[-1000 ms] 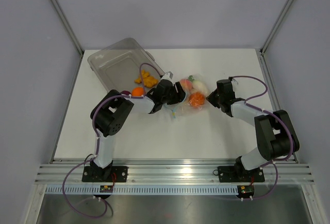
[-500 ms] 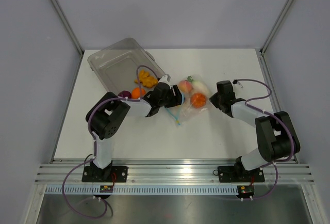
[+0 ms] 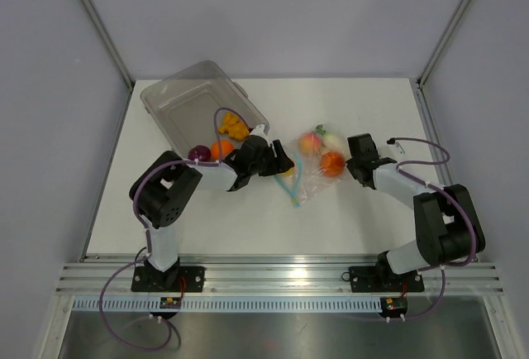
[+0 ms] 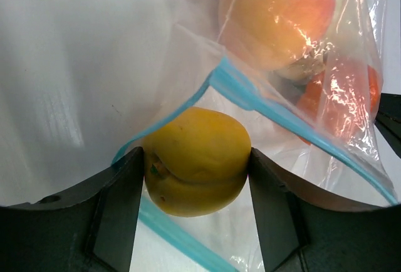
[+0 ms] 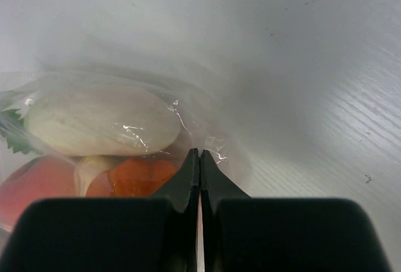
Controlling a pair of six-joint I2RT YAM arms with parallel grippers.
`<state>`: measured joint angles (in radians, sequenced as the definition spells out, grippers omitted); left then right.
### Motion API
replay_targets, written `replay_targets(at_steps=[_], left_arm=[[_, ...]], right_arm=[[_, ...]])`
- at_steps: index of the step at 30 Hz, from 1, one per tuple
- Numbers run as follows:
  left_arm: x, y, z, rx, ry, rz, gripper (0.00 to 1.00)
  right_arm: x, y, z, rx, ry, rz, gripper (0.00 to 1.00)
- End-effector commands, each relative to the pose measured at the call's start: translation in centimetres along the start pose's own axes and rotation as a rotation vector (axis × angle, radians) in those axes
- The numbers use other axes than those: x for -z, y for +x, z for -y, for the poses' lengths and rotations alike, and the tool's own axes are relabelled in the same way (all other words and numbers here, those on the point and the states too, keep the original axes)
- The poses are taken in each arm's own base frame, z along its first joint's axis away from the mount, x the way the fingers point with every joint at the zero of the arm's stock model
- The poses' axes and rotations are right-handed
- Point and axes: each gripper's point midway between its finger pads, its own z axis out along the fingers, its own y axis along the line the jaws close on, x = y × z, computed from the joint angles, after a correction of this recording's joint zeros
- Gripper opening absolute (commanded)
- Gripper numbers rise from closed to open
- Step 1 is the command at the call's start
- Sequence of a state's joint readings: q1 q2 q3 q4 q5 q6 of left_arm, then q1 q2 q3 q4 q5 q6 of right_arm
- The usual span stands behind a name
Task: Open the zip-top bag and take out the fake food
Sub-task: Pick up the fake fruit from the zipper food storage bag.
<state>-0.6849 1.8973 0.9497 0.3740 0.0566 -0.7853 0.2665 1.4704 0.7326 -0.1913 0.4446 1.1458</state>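
Left gripper clamps a yellow fruit at the bag mouth. Right gripper pinches the bag's right edge. Open table lies on the near side.

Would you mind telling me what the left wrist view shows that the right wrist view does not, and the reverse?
Only the left wrist view shows the left tool gripping a yellow fruit at the mouth of the zip-top bag, and the blue zip strip. Only the right wrist view shows a white vegetable with green leaves. Both show the right tool, the bag and an orange piece inside it.
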Motion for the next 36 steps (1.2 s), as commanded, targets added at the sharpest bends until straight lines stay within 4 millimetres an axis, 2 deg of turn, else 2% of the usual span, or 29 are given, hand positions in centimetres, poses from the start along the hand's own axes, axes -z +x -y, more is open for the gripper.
replay_targets(at_steps=[1,9,18,25,27,31,32,36], left_arm=[[1.4,-1.1,1.0,-0.026,0.038,0.025,0.60],[3.9,-1.3,1.4,-0.058,0.055,0.043,0.60],[6.4,-0.2,1.2,-0.069,0.114,0.037,0.60],[10.0,-3.2,1.6,-0.129,0.111,0.174,0.59],[11.3,-4.8,3.0,-0.144,0.150,0.243,0.59],[12.7,-6.7,4.0,-0.189,0.157,0.311,0.59],[13.3,-8.1,3.7,-0.187,0.114,0.357,0.59],[14.8,-11.0,2.8,-0.195,0.050,0.428,0.59]], right_arm=[[0.5,-2.5,0.5,-0.059,0.055,0.107,0.00],[0.3,-2.5,0.4,-0.057,0.072,0.101,0.00],[0.3,-2.4,0.1,-0.044,0.061,0.091,0.00],[0.1,-2.2,-0.1,-0.031,0.053,0.084,0.00],[0.2,-2.3,-0.3,-0.029,0.050,0.083,0.00],[0.1,-2.2,-0.4,-0.024,0.048,0.081,0.00],[0.1,-2.2,-0.4,-0.024,0.048,0.081,0.00],[0.1,-2.2,-0.5,-0.016,0.045,0.081,0.00]])
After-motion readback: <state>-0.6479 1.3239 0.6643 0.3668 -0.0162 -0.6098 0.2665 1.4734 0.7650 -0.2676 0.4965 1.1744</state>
